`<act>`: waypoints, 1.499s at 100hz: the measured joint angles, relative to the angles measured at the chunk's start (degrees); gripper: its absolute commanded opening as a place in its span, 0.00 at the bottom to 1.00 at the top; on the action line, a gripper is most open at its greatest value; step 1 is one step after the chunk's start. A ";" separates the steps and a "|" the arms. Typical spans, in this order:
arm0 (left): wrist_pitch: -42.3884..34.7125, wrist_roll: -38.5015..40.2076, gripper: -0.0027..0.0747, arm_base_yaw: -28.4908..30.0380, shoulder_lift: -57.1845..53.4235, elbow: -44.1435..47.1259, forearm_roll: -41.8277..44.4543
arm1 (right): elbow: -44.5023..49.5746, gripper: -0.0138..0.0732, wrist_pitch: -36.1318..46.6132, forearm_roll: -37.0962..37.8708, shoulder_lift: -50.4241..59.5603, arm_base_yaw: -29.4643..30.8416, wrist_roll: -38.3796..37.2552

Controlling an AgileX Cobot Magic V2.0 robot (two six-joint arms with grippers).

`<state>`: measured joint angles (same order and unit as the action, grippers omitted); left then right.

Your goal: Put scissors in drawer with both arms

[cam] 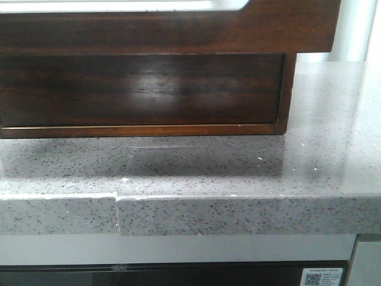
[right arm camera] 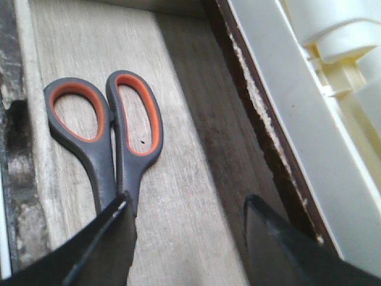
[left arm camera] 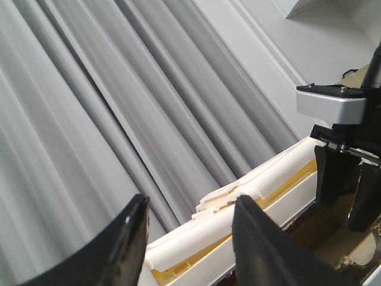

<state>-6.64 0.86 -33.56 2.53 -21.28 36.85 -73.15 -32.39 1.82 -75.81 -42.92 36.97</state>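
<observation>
The scissors (right arm camera: pixel 113 131), grey handles with orange-lined loops, lie flat on the pale floor of the drawer (right arm camera: pixel 196 196). My right gripper (right arm camera: pixel 189 201) hangs open just above them. One of its fingers (right arm camera: pixel 107 244) covers the blades, and nothing is between the jaws. In the front view the dark brown drawer front (cam: pixel 178 33) with its broad top cut-out juts out at the top, and no arm shows. My left gripper (left arm camera: pixel 190 201) is open and empty, held high beside the drawer. The left wrist view shows the right gripper (left arm camera: pixel 344 214) down inside the brown drawer (left arm camera: pixel 315 238).
A second dark wooden front (cam: pixel 143 89) sits below the drawer on a grey speckled stone counter (cam: pixel 250 173). A white and yellow plastic piece (left arm camera: pixel 250 202) runs behind the drawer, also in the right wrist view (right arm camera: pixel 309 119). A grey pleated curtain (left arm camera: pixel 119 107) hangs behind.
</observation>
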 measured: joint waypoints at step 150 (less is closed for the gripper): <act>36.12 0.10 0.01 0.00 0.00 0.10 -27.91 | 20.66 0.11 5.90 -1.82 35.52 0.00 -8.93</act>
<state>29.47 0.96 -33.56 2.53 -21.18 8.94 -52.49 -26.50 0.00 -40.29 -42.92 28.04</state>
